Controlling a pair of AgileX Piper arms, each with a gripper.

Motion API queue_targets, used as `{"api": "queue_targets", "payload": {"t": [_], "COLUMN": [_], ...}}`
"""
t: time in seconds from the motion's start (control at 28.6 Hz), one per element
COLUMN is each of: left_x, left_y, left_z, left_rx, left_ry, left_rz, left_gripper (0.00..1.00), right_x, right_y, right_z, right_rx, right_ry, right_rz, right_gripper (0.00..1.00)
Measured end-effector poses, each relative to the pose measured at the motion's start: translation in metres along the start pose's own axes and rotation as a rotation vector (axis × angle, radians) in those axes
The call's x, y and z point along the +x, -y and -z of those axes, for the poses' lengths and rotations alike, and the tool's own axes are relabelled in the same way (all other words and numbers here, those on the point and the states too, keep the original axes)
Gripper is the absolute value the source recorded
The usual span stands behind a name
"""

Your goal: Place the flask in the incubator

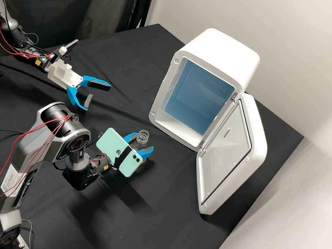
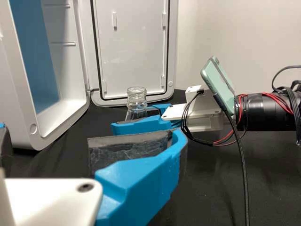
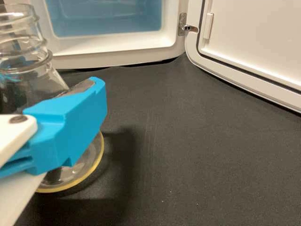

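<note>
Far left of the high view: left arm's white gripper with two blue fingers sits over the black cloth-covered bench, fingers spread wide, nothing between them. It is well apart from the flask and points roughly toward it.

Nearer the camera, mid-left: right arm's white gripper with blue fingers is clamped on the small clear glass flask with a threaded open neck, one finger on each side of the body below the neck. Right wrist view has a blue finger pressed flat against the glass. The flask is upright with no cap. Its base is at or just over the cloth; I can't tell whether it touches. A mint-green phone is strapped on top of that wrist.

Right of centre: white boxy incubator with a blue interior stands on the bench, opening facing the arms. The flask is out in front of that opening, near it but apart, not inside.

Furthest right: the incubator's white door is swung fully open on its hinge, inner panel showing, lower edge at the cloth.
</note>
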Motion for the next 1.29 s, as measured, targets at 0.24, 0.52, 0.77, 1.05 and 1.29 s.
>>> {"api": "queue_targets", "payload": {"t": [0.24,0.52,0.77,1.05,1.29], "left_x": [0.0,0.0,0.0,0.0,0.0], "left_y": [0.0,0.0,0.0,0.0,0.0], "left_z": [0.0,0.0,0.0,0.0,0.0], "left_rx": [0.0,0.0,0.0,0.0,0.0], "left_ry": [0.0,0.0,0.0,0.0,0.0], "left_rz": [0.0,0.0,0.0,0.0,0.0], "left_gripper": [1.0,1.0,1.0,1.0,1.0], "right_x": [0.0,0.0,0.0,0.01,0.022], "right_y": [0.0,0.0,0.001,0.0,-0.007], "right_z": [0.0,0.0,0.001,0.007,0.011], "right_rx": [0.0,0.0,0.001,-0.004,0.001], "right_ry": [0.0,0.0,-0.002,0.0,0.013], "right_rz": [0.0,0.0,0.0,0.017,0.01], "right_gripper": [0.0,0.0,0.0,0.0,0.0]}}
